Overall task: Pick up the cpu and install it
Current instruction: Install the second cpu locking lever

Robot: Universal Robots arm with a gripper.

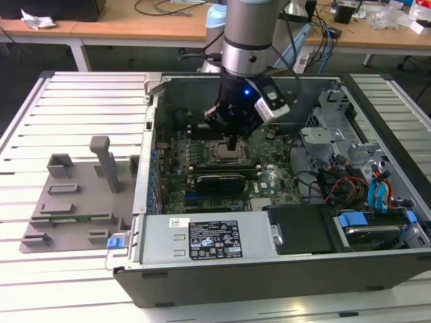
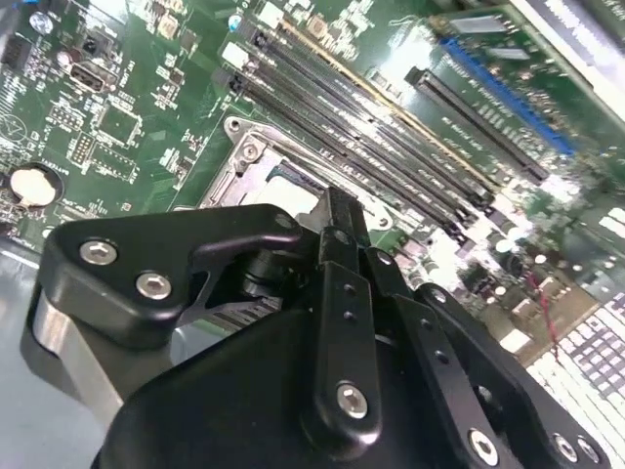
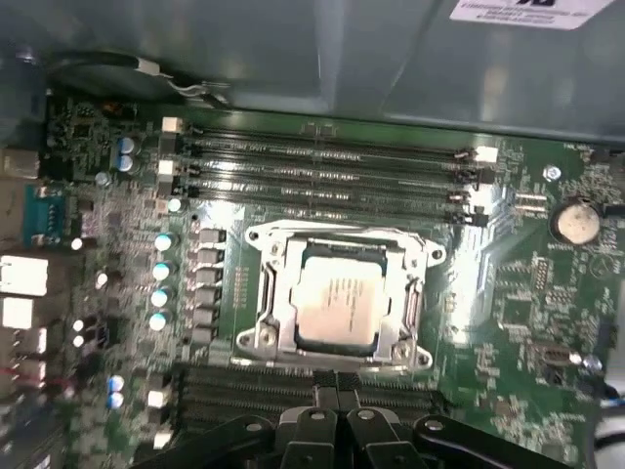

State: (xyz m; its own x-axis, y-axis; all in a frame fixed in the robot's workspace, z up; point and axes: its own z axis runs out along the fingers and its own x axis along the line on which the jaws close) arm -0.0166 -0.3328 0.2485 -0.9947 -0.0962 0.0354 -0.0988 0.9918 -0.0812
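Note:
The cpu point(image 3: 337, 298), a small square chip with a pale silver top, lies flat inside the metal-framed socket point(image 3: 256, 293) on the green motherboard point(image 3: 518, 313). My gripper point(image 3: 332, 384) hangs just above the board beside the socket's edge. Its two black fingers are pressed together with nothing between them. In the second wrist view the gripper point(image 2: 337, 202) points down at the socket, where a corner of the cpu point(image 2: 291, 181) peeks out past the fingers. In the exterior view the gripper point(image 1: 234, 143) is low inside the open computer case point(image 1: 202, 282), over the socket point(image 1: 225, 152).
Memory slots point(image 3: 322, 161) run along one side of the socket. A grey fixture plate with posts point(image 1: 74, 202) lies on the slatted table at the exterior view's left. The power supply point(image 1: 202, 239) sits along the case's near side in the exterior view. Drive bays and cables point(image 1: 363, 188) are at the exterior view's right.

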